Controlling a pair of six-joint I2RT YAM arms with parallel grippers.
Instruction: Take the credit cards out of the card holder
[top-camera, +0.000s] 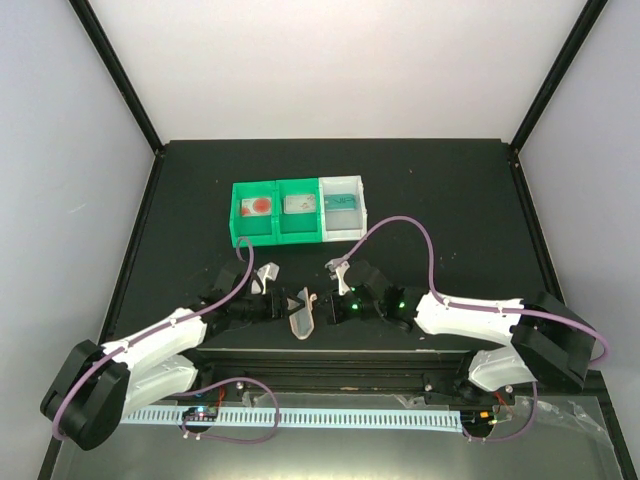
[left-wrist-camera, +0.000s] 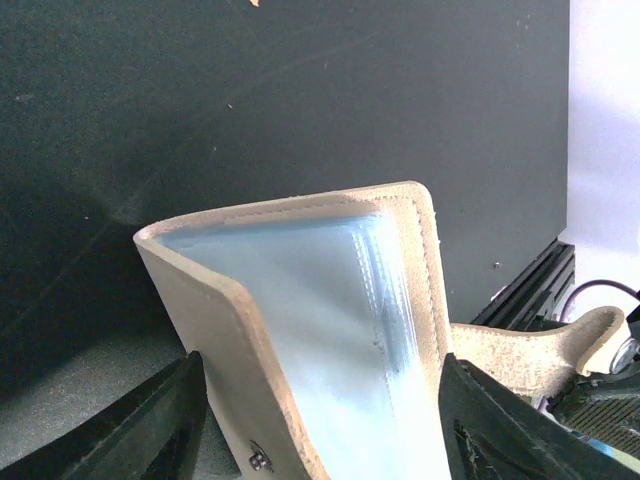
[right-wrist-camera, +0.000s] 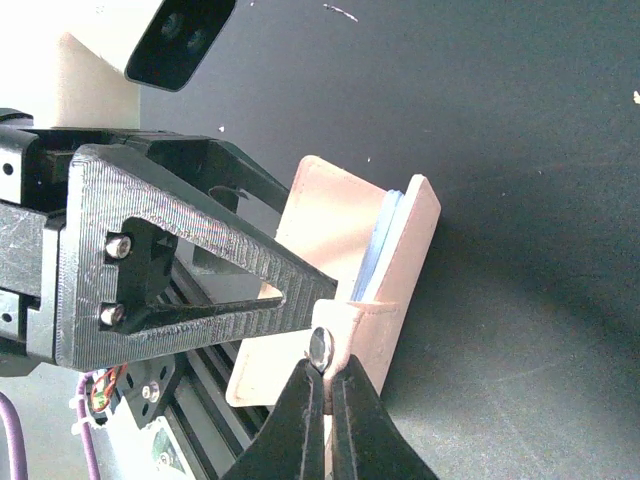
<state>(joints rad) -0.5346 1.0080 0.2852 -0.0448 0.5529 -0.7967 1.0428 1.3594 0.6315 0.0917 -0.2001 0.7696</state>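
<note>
**Watch the tab: a thin pinch on a soft holder**

Your right tool is closed narrow on the tab, with only its very tips biting. Your left tool stands wide with the holder between its fingers, one flap just beside each. The pictures do not show whether those fingers press on the flaps or only straddle them.

Here is what could go wrong:

- **Tab slips.** If the left fingers carry no load, any pull from the right tool pivots the holder about that small pinch. The tab can slide out and the holder can drop below both tools onto the bench.
- **Pocket clamps shut.** If you close the left tool, the V of the flaps collapses and anything in the pocket binds.
- **Wrong thing grabbed.** A blue edge shows between the flaps, just ahead of the right tool's tips. You cannot tell whether it is one of the cards or the pocket lining. Pinching the lining would drag the holder along and free nothing.
- **Tools collide.** One left finger lies just above the right tool's tips, so a careless reach knocks one against the other.

One teal card lies in the tray, well beyond both tools.
</note>
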